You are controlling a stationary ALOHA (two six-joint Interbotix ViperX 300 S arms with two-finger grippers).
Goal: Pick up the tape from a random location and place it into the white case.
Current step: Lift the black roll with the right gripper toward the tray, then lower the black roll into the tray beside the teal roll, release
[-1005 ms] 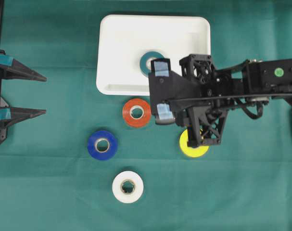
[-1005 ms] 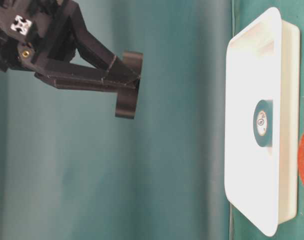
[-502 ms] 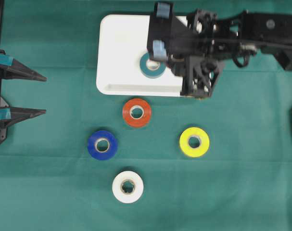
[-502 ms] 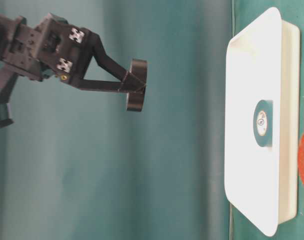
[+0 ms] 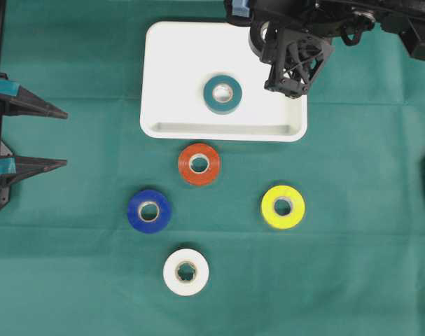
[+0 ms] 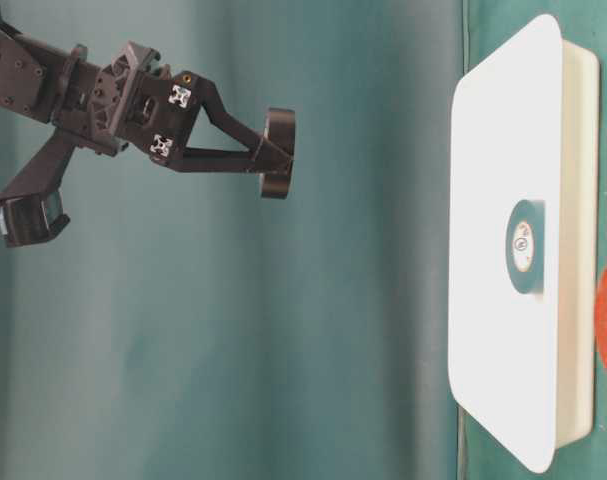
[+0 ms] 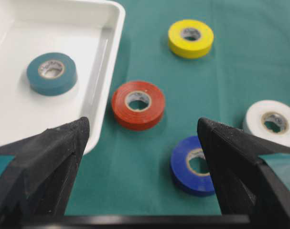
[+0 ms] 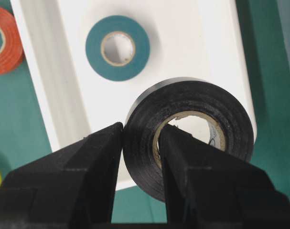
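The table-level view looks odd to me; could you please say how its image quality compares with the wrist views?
Table-level view: turned sideways, the white case overexposed, backdrop soft. Left wrist view: near fingers blurred, rolls fairly sharp. Right wrist view: black tape sharp, the case bright.

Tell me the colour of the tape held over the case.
Black tape, clearest in the right wrist view.
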